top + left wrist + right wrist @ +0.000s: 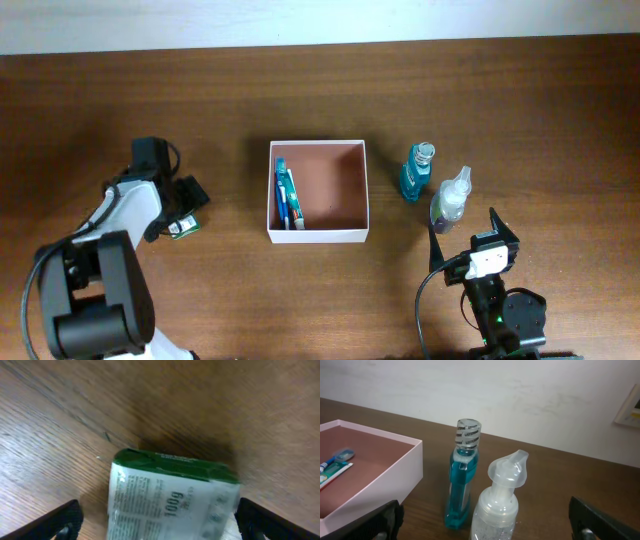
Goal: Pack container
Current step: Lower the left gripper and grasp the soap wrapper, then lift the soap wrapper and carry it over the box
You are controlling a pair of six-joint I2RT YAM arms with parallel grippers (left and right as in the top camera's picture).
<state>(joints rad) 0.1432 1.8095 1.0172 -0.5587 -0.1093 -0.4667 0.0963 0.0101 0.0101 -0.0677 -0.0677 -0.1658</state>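
Note:
The container is a square white-walled box with a reddish-brown inside, at the table's middle. A blue toothbrush and a toothpaste tube lie along its left wall. My left gripper is open to the container's left, straddling a green and white packet that lies flat on the wood; both fingers stand apart from it. To the container's right stand a teal mouthwash bottle and a clear pump bottle. My right gripper is open just in front of the pump bottle, holding nothing.
In the right wrist view the container's near wall stands left of the mouthwash bottle, with a pale wall behind the table. The two bottles stand close together, with a gap between them. Bare brown wood surrounds everything.

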